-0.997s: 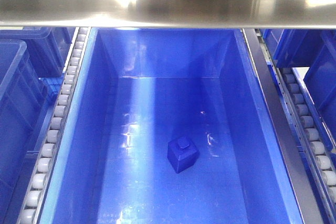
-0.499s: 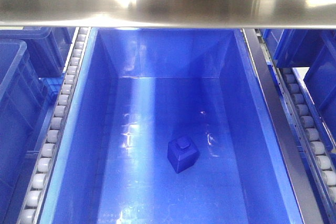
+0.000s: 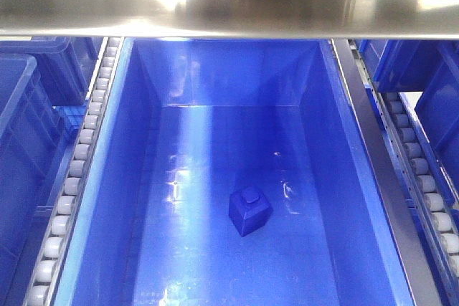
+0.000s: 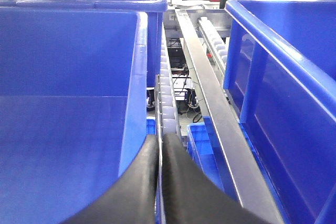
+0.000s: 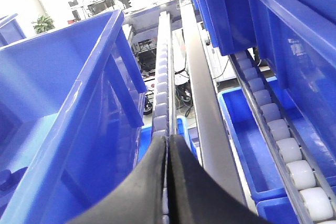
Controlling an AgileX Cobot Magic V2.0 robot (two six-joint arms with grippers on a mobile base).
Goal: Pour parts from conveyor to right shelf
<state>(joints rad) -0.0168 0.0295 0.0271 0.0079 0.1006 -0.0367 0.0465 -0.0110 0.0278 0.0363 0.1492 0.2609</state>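
One glossy blue part (image 3: 249,211), a cube-like block with a small round knob, rests on the floor of a large deep blue bin (image 3: 358,177). This bin sits on the right shelf (image 3: 229,5), a shiny steel rack with white rollers (image 3: 79,163). My left gripper (image 4: 160,142) is shut and holds nothing, hanging over a roller track (image 4: 167,103) beside a blue bin (image 4: 68,77). Above another roller track (image 5: 163,87), my right gripper (image 5: 168,139) is likewise shut with nothing in it. The conveyor is out of view. Neither gripper shows in the front view.
More blue bins (image 3: 29,127) stand left and right (image 3: 437,91) of the middle bin. A steel crossbar spans the top of the front view. Steel rails (image 4: 210,98) (image 5: 202,98) run beside the tracks, with smaller blue trays (image 5: 247,129) on a lower level.
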